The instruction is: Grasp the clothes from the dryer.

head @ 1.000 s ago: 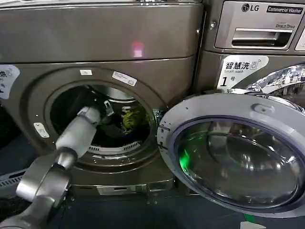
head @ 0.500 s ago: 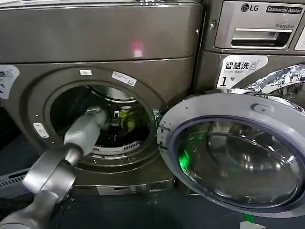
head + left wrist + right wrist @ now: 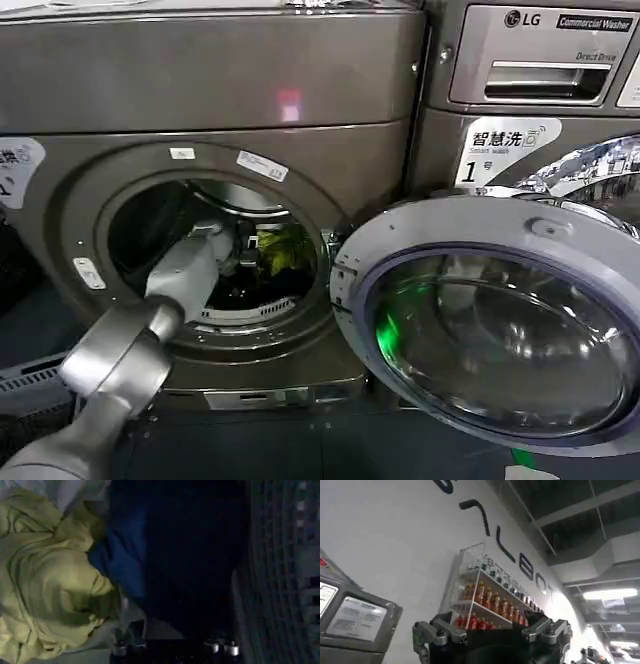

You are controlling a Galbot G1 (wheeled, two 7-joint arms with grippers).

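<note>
The left gripper [image 3: 243, 255] is carried deep inside the drum of the dryer [image 3: 215, 80], at the end of an arm passed through the round porthole from about 7 o'clock toward the centre. In the left wrist view the gripper [image 3: 172, 647] is seen with its two finger bases set well apart, so the jaws are judged to be spread wide; nothing is held between them. The clothes [image 3: 283, 250] are lodged just beyond the gripper, at roughly 3 o'clock of the porthole's centre. In the wrist view the clothes [image 3: 45, 580] are seen as a crumpled yellow-green piece with pale fabric behind it; one finger lies touching or just beside the bundle, which of the two cannot be told. A dark blue fabric [image 3: 122, 560] is also seen beside the yellow-green piece.

The glass door [image 3: 495, 320] is swung fully out at 3 o'clock so that the porthole is left free for the arm. The open jaws are presumably kept so to be closed around the bundle.

The right gripper [image 3: 492, 635] is held idle, aimed at a wall with a drinks shelf [image 3: 490, 597], fingers spread, nothing held.

Compared with a second ago, the arm has been advanced farther into the drum and the gripper brought nearer to the bundle
</note>
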